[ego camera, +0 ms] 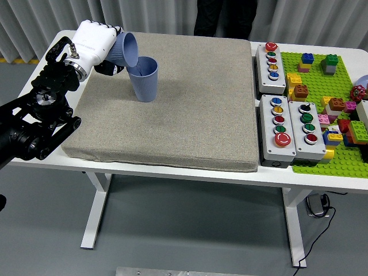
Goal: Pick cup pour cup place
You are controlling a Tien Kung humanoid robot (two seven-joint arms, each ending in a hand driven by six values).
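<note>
A blue ribbed cup [145, 81] stands upright on the grey mat [184, 115], toward its far left. My left hand [109, 53], white with black fingers, is shut on a second blue cup [124, 49]. That cup is tipped on its side, mouth pointing right and down over the rim of the standing cup. The two rims look close or touching. I cannot see what is inside either cup. My right arm is out of view.
Two grey button boxes [286, 127] and a third box [271, 68] stand right of the mat. A green baseplate [325, 98] with several toy bricks fills the table's right end. A person in dark clothes [224, 17] stands at the far side.
</note>
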